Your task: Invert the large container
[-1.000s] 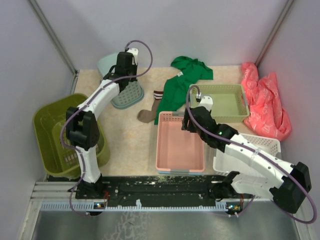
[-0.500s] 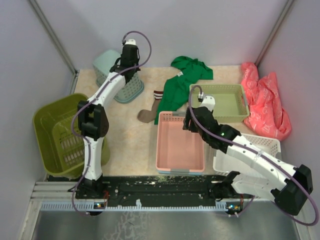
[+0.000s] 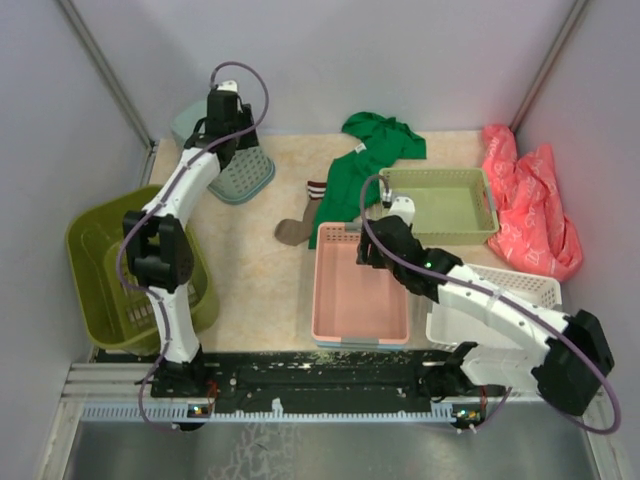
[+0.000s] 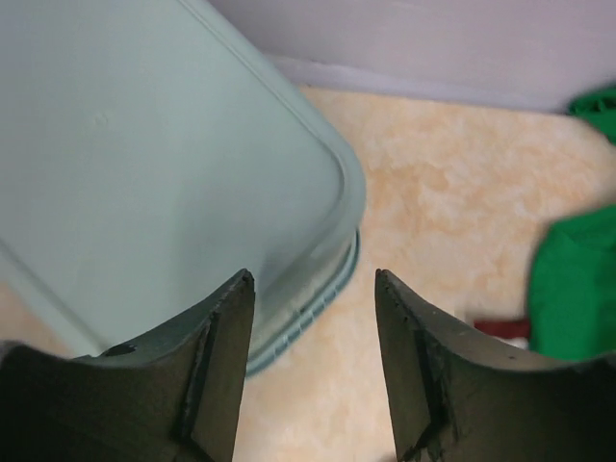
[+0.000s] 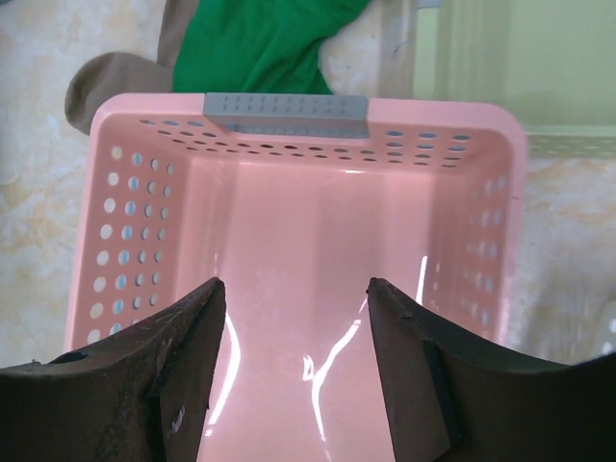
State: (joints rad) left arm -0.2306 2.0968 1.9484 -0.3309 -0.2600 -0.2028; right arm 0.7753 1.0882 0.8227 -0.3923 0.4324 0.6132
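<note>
1. Standing mouth-up, well back from the left pincer (image 3: 218,125) toward the arm bases: another container (image 3: 95,285), olive-green and slotted, at the near left edge of the desk (image 3: 260,270). Neither pincer touches it. The left arm's elbow crosses in front of its right wall.
2. Left pincer (image 4: 313,279): fingers spread, nothing between them. It hangs at the far left of the desk.
3. Large container, the teal basket (image 3: 245,172): directly under and just left of the left pincer. The wrist view shows a smooth pale face (image 4: 144,144) with a rounded corner. Whether a finger touches it cannot be told.
4. Right pincer (image 3: 368,255): fingers spread (image 5: 294,289), holding nothing, hovering above the pink tray.
5. Pink tray (image 5: 135,241): shallow, hole-punched walls, below the right pincer; a grey strip lies on its far rim.
6. Light green tray (image 3: 440,205): just beyond the right pincer, to its right.
7. Green garment (image 3: 360,170): beyond the right pincer, to its left, reaching the pink tray's far edge.
8. Brown sock (image 3: 293,232): left of the right pincer, beside the garment.
9. White basket (image 3: 520,290): to the right of the right pincer, under that arm.
10. Red-pink bag (image 3: 525,200): far right of the right pincer, against the wall.
</note>
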